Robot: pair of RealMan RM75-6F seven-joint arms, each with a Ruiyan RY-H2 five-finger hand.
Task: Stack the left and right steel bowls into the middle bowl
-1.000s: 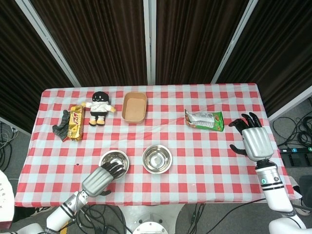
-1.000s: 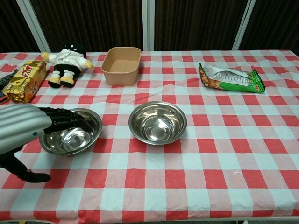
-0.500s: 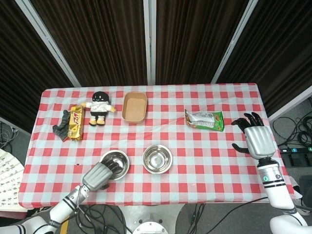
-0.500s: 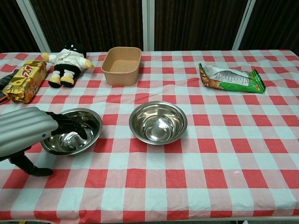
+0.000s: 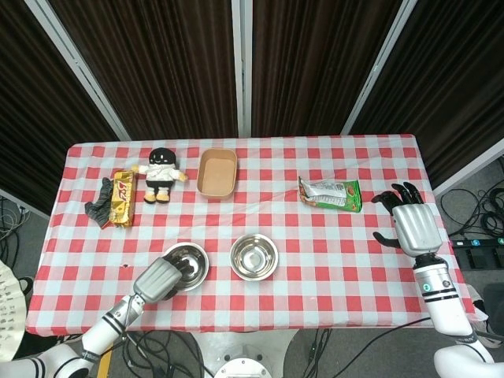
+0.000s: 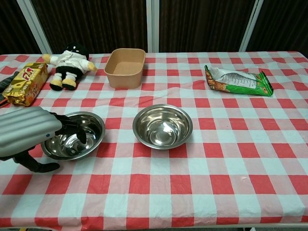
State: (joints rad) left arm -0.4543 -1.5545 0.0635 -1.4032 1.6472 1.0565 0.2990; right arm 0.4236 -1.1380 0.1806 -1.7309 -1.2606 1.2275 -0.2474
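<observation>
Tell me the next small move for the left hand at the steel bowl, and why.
Probably close the left hand on the near rim of the left round steel bowl and lift. Its fingers already reach over that rim into the bowl, which sits on the red-and-white checked table beside the empty middle steel bowl. A firm grip isn't visible.

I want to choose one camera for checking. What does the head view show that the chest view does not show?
Only the head view shows the right hand, open beside the table's right edge, and the whole of the dark cloth beside the gold snack packet. Only the chest view shows the left hand's fingers inside the left steel bowl clearly. Both show the middle steel bowl, the doll and the green bag.
</observation>
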